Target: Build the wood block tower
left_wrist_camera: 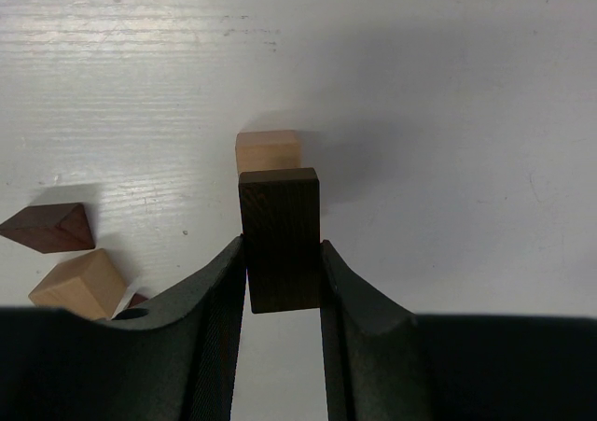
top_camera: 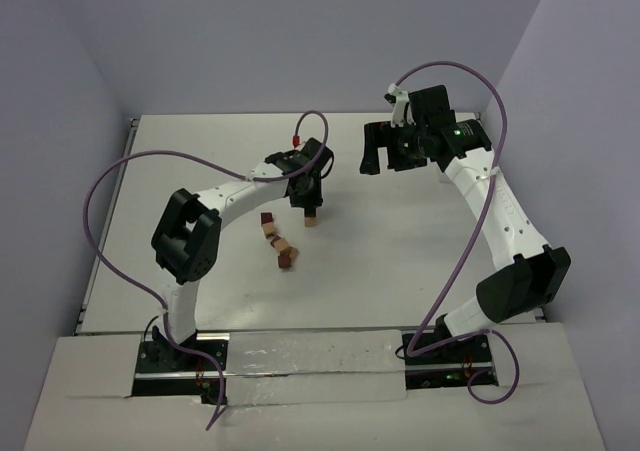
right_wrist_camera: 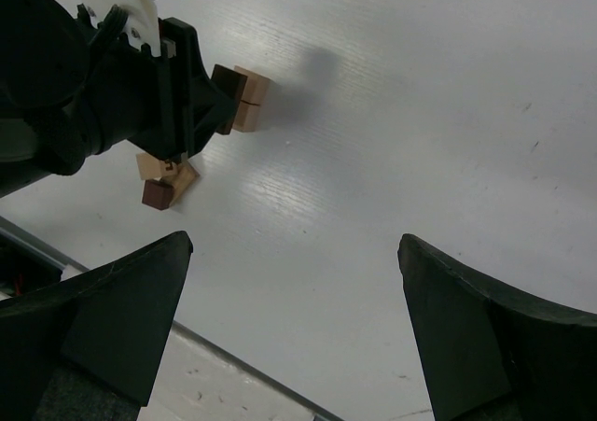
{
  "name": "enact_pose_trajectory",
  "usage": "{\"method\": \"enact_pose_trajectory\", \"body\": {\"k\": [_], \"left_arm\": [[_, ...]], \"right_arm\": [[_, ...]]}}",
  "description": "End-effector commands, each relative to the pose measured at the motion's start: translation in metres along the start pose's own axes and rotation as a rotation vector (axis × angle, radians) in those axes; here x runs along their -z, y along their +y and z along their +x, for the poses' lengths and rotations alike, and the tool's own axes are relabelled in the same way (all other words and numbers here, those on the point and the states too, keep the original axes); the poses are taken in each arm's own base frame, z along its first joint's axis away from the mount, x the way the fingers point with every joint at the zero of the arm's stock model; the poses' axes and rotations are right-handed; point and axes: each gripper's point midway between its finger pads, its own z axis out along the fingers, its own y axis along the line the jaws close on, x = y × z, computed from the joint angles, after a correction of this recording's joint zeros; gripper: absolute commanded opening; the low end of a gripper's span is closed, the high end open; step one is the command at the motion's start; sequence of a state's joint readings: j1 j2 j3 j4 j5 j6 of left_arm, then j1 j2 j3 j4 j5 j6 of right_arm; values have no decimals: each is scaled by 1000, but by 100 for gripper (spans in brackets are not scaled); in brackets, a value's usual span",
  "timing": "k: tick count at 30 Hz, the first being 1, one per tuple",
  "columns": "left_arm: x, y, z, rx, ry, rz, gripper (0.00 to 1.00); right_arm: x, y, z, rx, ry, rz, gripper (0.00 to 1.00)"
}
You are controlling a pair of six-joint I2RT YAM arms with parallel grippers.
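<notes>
My left gripper point(top_camera: 309, 203) is shut on a dark brown wood block point(left_wrist_camera: 280, 239), gripped between both fingers. The block is directly over two light tan blocks side by side on the table and looks to be touching them. These blocks also show in the right wrist view, dark block point(right_wrist_camera: 227, 85) against two tan blocks point(right_wrist_camera: 250, 99). A tan block shows under the gripper in the top view point(top_camera: 312, 220). My right gripper point(top_camera: 385, 151) is open and empty, held high to the right of these blocks, jaws wide apart point(right_wrist_camera: 294, 253).
Loose wood blocks lie left of the left gripper: a dark one point(top_camera: 267, 217), a tan one point(top_camera: 272, 236) and a small cluster point(top_camera: 287, 257). In the left wrist view a dark block point(left_wrist_camera: 48, 227) and a tan block point(left_wrist_camera: 79, 283) lie at lower left.
</notes>
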State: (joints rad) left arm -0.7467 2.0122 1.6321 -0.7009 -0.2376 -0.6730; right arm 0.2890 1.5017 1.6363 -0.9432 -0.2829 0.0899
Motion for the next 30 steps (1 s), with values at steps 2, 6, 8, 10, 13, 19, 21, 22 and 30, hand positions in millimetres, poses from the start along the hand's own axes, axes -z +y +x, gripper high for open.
{"method": "enact_pose_trajectory", "body": {"k": [2, 6, 8, 10, 13, 19, 21, 22, 30], "left_arm": [[-1, -13, -10, -10, -15, 33, 0], [-3, -12, -9, -14, -12, 26, 1], [-5, -11, -8, -16, -10, 20, 2], [-5, -10, -8, -18, -12, 15, 5], [-7, -10, -7, -20, -9, 13, 7], [-10, -7, -8, -20, -13, -7, 12], [-10, -7, -9, -20, -14, -11, 14], [-12, -7, -9, -18, -13, -14, 14], [-17, -3, -10, -17, -11, -35, 15]], "right_arm": [[15, 7, -19, 5, -84, -23, 100], [16, 8, -17, 8, -86, -26, 100], [15, 7, -18, 9, -86, -24, 100], [15, 7, -17, 9, -84, -27, 100], [15, 8, -17, 7, -82, -31, 100], [14, 9, -16, 7, -80, -36, 100], [14, 8, -16, 7, -79, -36, 100], [13, 9, -16, 7, -78, -38, 100], [12, 10, -16, 9, -75, -43, 100]]}}
